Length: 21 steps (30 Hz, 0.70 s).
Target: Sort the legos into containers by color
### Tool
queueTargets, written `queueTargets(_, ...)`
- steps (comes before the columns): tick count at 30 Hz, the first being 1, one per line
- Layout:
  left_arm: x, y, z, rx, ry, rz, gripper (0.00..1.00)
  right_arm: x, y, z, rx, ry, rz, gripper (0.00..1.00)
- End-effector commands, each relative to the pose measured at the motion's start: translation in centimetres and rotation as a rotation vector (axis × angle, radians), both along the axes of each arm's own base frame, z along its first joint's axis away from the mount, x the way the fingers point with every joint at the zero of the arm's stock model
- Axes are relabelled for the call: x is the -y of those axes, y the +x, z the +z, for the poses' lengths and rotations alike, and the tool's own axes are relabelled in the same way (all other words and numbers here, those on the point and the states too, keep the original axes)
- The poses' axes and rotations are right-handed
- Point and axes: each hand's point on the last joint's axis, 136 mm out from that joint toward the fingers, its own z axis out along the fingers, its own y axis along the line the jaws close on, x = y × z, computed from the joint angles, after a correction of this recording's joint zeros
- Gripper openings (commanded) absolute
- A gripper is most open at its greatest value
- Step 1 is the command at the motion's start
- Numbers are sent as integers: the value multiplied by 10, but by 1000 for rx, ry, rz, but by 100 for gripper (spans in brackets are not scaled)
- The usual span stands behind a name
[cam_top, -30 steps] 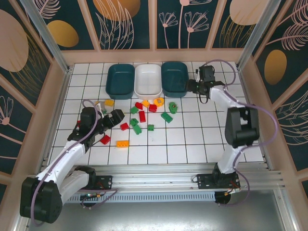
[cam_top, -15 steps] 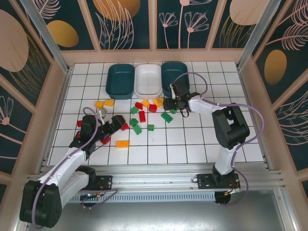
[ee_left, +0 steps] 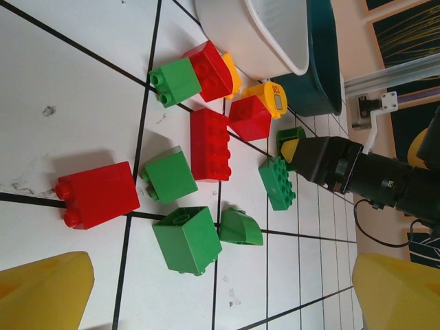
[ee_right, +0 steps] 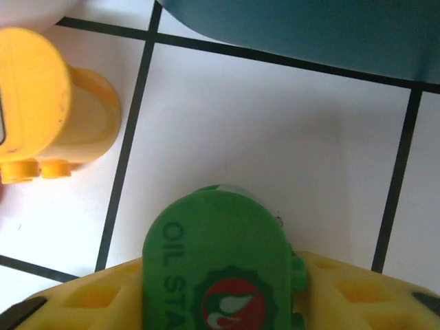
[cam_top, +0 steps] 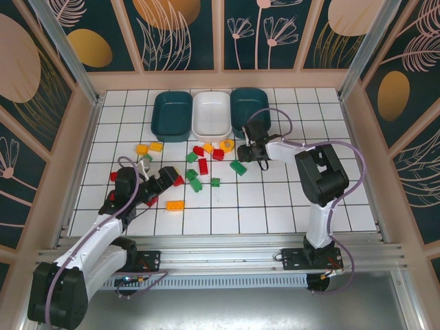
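Observation:
Red, green and yellow-orange legos (cam_top: 203,166) lie scattered on the white tiles in front of three trays: teal (cam_top: 172,115), white (cam_top: 211,114) and teal (cam_top: 250,108). My right gripper (cam_top: 246,150) is low at the cluster's right edge. In the right wrist view it (ee_right: 220,292) is shut on a green arched lego (ee_right: 216,268) with an oil-station label, and both yellow fingers touch its sides. My left gripper (cam_top: 163,176) is open beside a red lego (cam_top: 178,180). In the left wrist view its fingers (ee_left: 41,289) stand wide apart, with a green lego (ee_left: 187,239) ahead of them.
More legos lie around my left gripper: two yellow (cam_top: 148,147), two red (cam_top: 150,200) and an orange one (cam_top: 174,205). A yellow lego (ee_right: 48,103) and the teal tray's rim (ee_right: 309,34) are close to my right gripper. Wooden walls ring the tiled floor.
My right arm swung from beside the right teal tray to the cluster and came down on the green lego. My left gripper shifted slightly toward the near edge.

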Motion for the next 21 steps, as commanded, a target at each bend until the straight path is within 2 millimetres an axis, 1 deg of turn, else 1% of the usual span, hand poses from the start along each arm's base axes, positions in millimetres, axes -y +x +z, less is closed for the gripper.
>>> queueTargets(1, -1, 3, 5, 14, -6, 11, 96, -5, 5, 10, 30, 42, 6, 35)
queueTargets(2, -1, 3, 5, 13, -5, 11, 96, -5, 6, 15, 40, 45, 0, 30)
queueTargets(4, -1, 4, 6, 11, -2, 10, 96, -7, 7, 36, 74, 65, -11, 25)
queueTargets(5, -1, 4, 7, 11, 0, 6, 96, -10, 7, 49, 97, 83, -8, 24)
queueTargets(7, -1, 4, 8, 12, 10, 1, 96, -18, 10, 86, 162, 143, 1, 24)
queueTargets(9, -2, 4, 7, 8, 29, 0, 95, -16, 23, 112, 225, 145, -28, 24)
queueTargets(10, -3, 3, 5, 0, 43, -1, 95, -10, 34, 120, 252, 130, -58, 24)
queueTargets(11, -5, 1, 1, -11, 57, 1, 94, -5, 45, 124, 265, 124, -82, 24)
queueTargets(12, -8, -2, -7, -35, 74, 9, 94, 0, 58, 124, 265, 124, -103, 24)
queueTargets(14, -13, -10, -20, -75, 105, 19, 91, 7, 85, 117, 246, 119, -134, 25)
queueTargets(15, -20, -15, -28, -105, 148, 38, 89, 7, 98, 110, 227, 111, -137, 25)
queueTargets(16, -26, -20, -33, -125, 195, 54, 88, 9, 110, 104, 217, 98, -146, 27)
queueTargets(17, -31, -22, -33, -127, 230, 63, 88, 9, 118, 102, 213, 89, -146, 29)
queueTargets(18, -36, -26, -35, -144, 268, 77, 88, 8, 127, 102, 212, 88, -146, 32)
queueTargets(19, -37, -29, -36, -153, 284, 82, 89, 7, 134, 98, 206, 86, -148, 38)
queueTargets(21, -32, -33, -38, -165, 294, 75, 87, 7, 148, 103, 215, 93, -159, 47)
